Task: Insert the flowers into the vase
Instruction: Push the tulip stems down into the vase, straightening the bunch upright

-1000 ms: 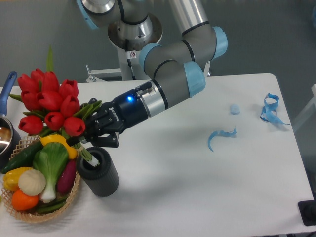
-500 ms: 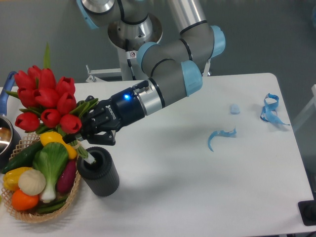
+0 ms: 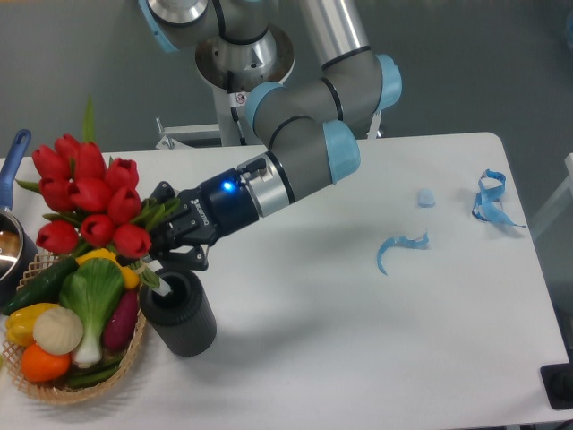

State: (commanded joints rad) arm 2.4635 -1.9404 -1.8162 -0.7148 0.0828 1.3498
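Observation:
The flowers (image 3: 88, 193), a bunch of red tulips with green stems and leaves, tilt up to the left above the basket. My gripper (image 3: 164, 240) is shut on their stems just above the vase's mouth. The vase (image 3: 179, 313), a dark grey thick-walled cylinder, stands on the white table beside the basket. The lower stem ends (image 3: 161, 282) reach down into the vase's mouth. The fingertips are partly hidden by leaves.
A woven basket (image 3: 97, 381) of vegetables sits touching the vase's left side. A blue-handled pot (image 3: 11, 235) is at the far left edge. Blue ribbon scraps (image 3: 400, 245) lie mid-right and others (image 3: 491, 202) at the far right, with a small blue piece (image 3: 426, 198) between.
The gripper and the bunch have come down slightly, and the arm's elbow has shifted left. The stem ends stay in the vase's mouth. The vase has not moved.

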